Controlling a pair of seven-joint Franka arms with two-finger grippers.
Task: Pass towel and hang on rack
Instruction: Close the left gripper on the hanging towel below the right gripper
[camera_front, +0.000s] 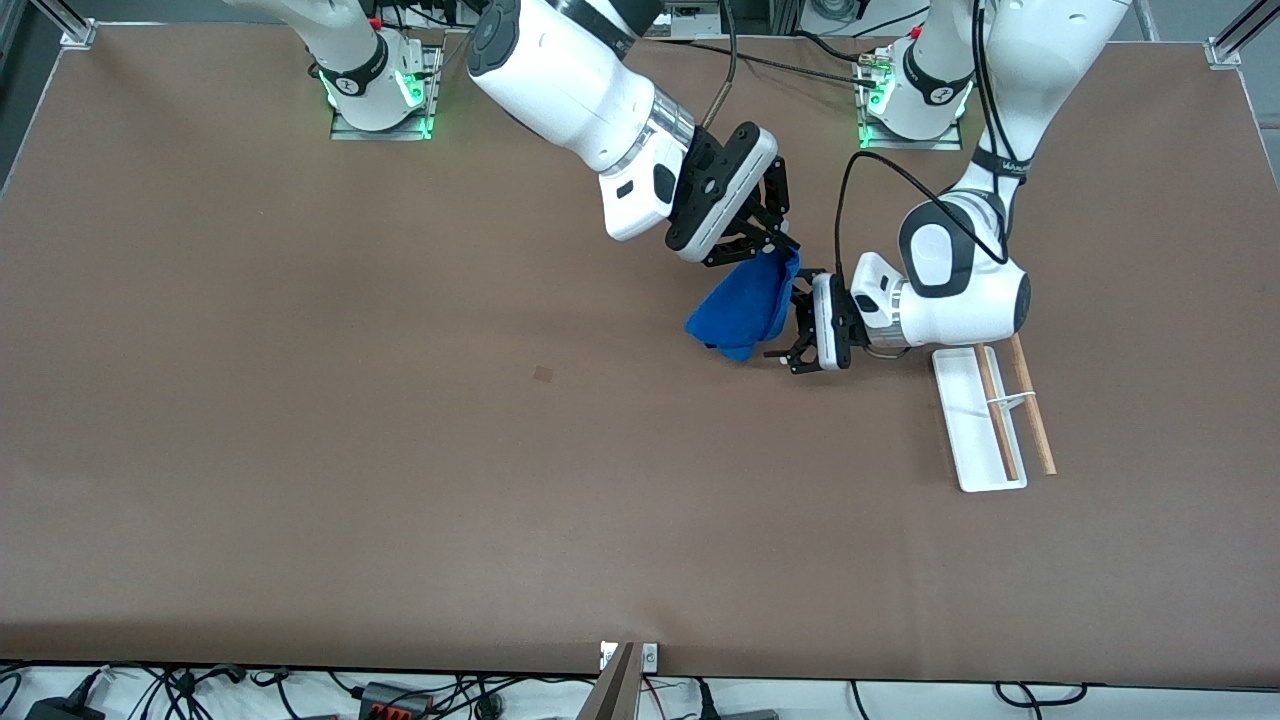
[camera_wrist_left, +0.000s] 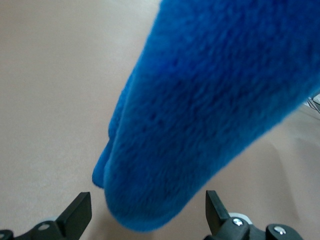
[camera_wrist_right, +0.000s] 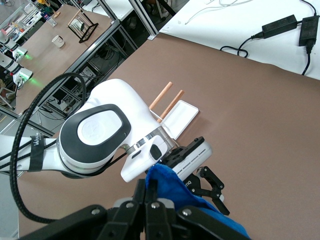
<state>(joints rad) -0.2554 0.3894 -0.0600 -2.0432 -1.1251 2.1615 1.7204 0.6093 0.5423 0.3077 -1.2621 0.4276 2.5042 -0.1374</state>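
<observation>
The blue towel (camera_front: 745, 305) hangs in the air over the middle of the table, pinched at its top corner by my right gripper (camera_front: 783, 244), which is shut on it. In the right wrist view the shut fingers (camera_wrist_right: 150, 189) grip the towel's edge (camera_wrist_right: 172, 185). My left gripper (camera_front: 790, 322) is open and level with the hanging towel, its jaws set on either side of the towel's edge. In the left wrist view the towel (camera_wrist_left: 210, 100) hangs between the open fingertips (camera_wrist_left: 80, 210). The rack (camera_front: 985, 420) stands on the table toward the left arm's end, beside the left wrist.
The rack's white tray (camera_wrist_right: 179, 117) and two wooden rods also show in the right wrist view, past the left arm's wrist (camera_wrist_right: 95, 135). Both arm bases stand along the table's edge farthest from the front camera. A small dark mark (camera_front: 543, 373) lies on the brown table.
</observation>
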